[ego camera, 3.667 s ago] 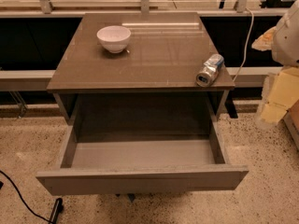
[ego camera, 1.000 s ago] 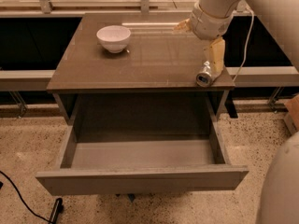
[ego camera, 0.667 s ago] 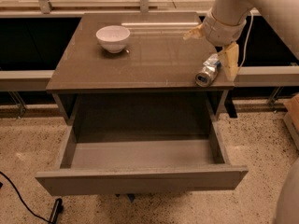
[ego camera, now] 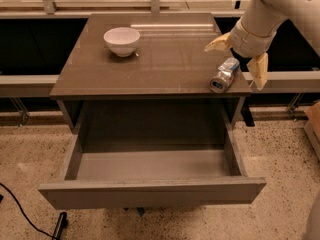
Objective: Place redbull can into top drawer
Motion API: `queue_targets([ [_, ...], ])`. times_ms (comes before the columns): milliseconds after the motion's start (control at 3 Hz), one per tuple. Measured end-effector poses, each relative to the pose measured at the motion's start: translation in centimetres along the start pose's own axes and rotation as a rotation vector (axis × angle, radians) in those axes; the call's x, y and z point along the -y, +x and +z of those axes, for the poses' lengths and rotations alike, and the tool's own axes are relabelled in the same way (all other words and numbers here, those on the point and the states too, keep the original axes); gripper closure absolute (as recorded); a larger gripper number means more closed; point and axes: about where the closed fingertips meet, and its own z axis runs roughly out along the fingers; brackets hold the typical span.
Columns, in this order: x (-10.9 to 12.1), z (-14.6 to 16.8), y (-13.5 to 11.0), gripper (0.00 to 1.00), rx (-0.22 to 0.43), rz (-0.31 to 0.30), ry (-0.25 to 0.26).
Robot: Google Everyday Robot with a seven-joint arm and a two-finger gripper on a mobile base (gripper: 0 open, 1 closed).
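Observation:
The redbull can (ego camera: 224, 75) lies on its side at the front right corner of the brown cabinet top (ego camera: 150, 64), its round silver end facing the front. My gripper (ego camera: 238, 59) hangs just above and behind the can, open, one yellowish finger (ego camera: 218, 43) to the can's back left and the other finger (ego camera: 259, 69) to its right past the table edge. The top drawer (ego camera: 150, 171) is pulled out below the top, grey and with nothing inside.
A white bowl (ego camera: 122, 40) stands at the back left of the cabinet top. A rail with posts (ego camera: 155, 4) runs behind the cabinet. A black cable (ego camera: 25, 214) lies on the speckled floor at the front left.
My arm came in from the right to the can, then moved further right and lower. The fingers are now above and behind the can. The can, bowl and drawer have not moved.

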Motion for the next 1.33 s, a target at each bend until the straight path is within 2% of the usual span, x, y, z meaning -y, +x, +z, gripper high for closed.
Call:
queue_targets([
  [333,0.2,0.7,0.3,0.0,0.009,-0.083,-0.013],
  [667,0.3,1.4,0.7,0.0,0.008,-0.134,-0.037],
  [1000,0.2,2.3,1.0,0.15,0.009,-0.163,-0.071],
  [1333,0.3,3.0,0.9,0.37,0.016,-0.183,-0.094],
])
